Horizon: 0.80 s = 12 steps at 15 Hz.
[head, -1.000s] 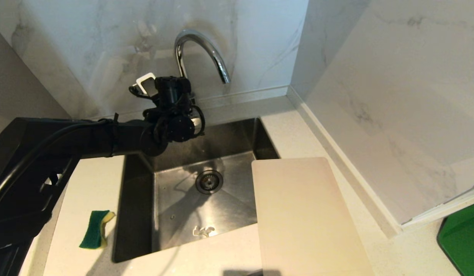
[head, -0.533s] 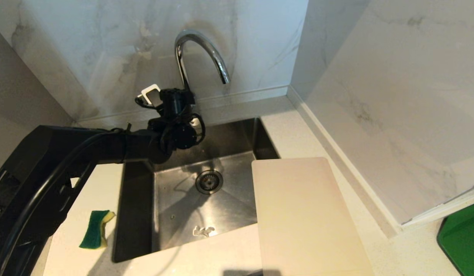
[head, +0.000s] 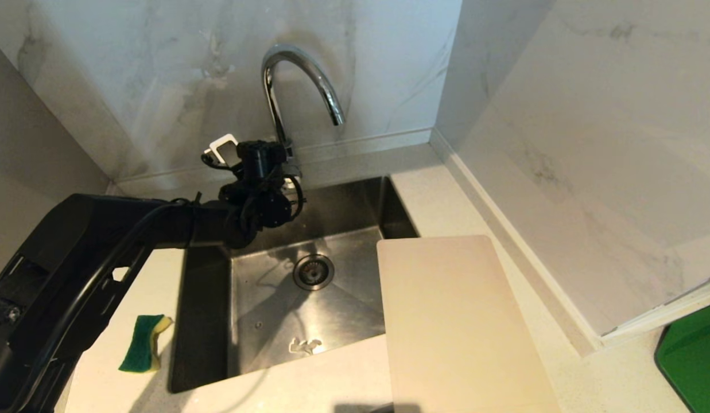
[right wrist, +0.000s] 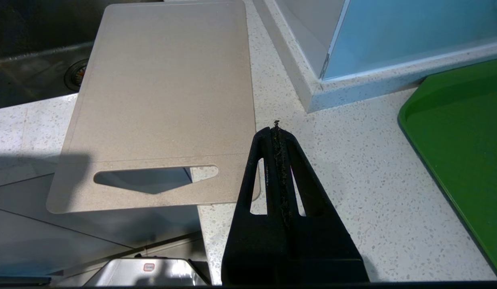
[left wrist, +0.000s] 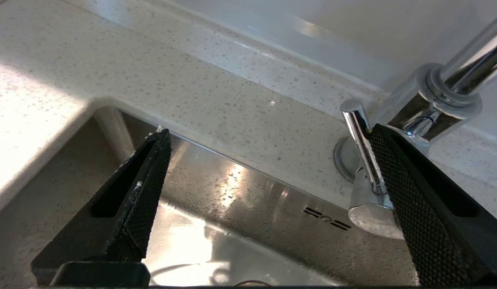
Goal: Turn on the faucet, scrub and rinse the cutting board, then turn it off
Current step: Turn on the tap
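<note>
Left arm reaches from 8 o'clock across the counter's near-left part, forearm level, wrist cocked over the sink's back-left corner. Left gripper (left wrist: 268, 134) sits at the foot of the faucet (head: 297, 74), fingers spread wide apart, nothing between them. In the left wrist view one finger (left wrist: 413, 192) lies right against the thin chrome lever (left wrist: 363, 148); whether it presses or merely touches, cannot tell. The other finger (left wrist: 148, 176) hangs over the sink's rear rim, apart from any object.

Right gripper (right wrist: 277, 132) hovers well above the counter at the near edge, fingers pressed together on nothing, just beside the cutting board's handle corner.

Cutting board (head: 458, 321) lies flat at 4 o'clock from the drain (head: 313, 271), resting on the counter right of the sink, its left edge overhanging the basin. Slot handle (right wrist: 152, 178) is at the near short end, which juts past the counter's front edge.

Sink (head: 205, 321): stainless, rectangular, sunk in a pale speckled countertop (head: 131, 287). No water visible from the spout. A small white scrap (head: 305, 345) lies on the basin floor at 6 o'clock from the drain. Sponge (head: 143, 342), green and yellow, lies on the counter at 9 o'clock of the sink's near half.

Marble-look wall panels (head: 159, 69) behind and to the right, meeting at a corner at 1 o'clock. Green tray (head: 693, 361) on the counter at far 4 o'clock.
</note>
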Available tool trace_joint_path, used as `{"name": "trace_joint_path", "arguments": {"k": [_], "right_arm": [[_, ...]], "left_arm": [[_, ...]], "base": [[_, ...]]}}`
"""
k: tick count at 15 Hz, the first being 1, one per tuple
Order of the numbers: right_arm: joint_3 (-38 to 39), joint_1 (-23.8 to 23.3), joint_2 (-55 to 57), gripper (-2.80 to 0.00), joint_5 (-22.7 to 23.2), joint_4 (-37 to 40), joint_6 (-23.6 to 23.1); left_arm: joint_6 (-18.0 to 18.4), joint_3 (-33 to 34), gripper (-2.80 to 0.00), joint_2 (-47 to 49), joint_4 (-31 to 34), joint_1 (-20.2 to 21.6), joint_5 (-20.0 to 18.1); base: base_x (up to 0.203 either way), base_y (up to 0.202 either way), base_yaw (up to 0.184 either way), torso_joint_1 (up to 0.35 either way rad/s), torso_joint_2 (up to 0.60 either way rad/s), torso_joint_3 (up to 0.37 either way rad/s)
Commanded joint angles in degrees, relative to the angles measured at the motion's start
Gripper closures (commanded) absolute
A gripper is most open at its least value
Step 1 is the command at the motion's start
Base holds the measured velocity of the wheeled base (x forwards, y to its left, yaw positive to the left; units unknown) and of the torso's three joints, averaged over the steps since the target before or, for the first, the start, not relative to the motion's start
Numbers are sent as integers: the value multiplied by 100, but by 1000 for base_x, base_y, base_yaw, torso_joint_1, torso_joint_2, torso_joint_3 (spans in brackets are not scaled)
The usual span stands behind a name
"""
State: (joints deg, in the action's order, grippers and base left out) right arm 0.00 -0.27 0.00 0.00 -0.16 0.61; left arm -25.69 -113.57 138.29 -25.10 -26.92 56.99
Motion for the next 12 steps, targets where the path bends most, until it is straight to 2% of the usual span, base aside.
{"name": "trace_joint_path", "arguments": {"k": [1,12], "right_arm": [[0,0,0,0,0,-2,0],[0,0,0,0,0,-2,0]], "left_arm": [[-12,1,-280,102,-43,69,40],[-7,14,-280,-16,-13,110,-22]], "base": [[0,0,0,0,0,0],[0,0,0,0,0,0]]}}
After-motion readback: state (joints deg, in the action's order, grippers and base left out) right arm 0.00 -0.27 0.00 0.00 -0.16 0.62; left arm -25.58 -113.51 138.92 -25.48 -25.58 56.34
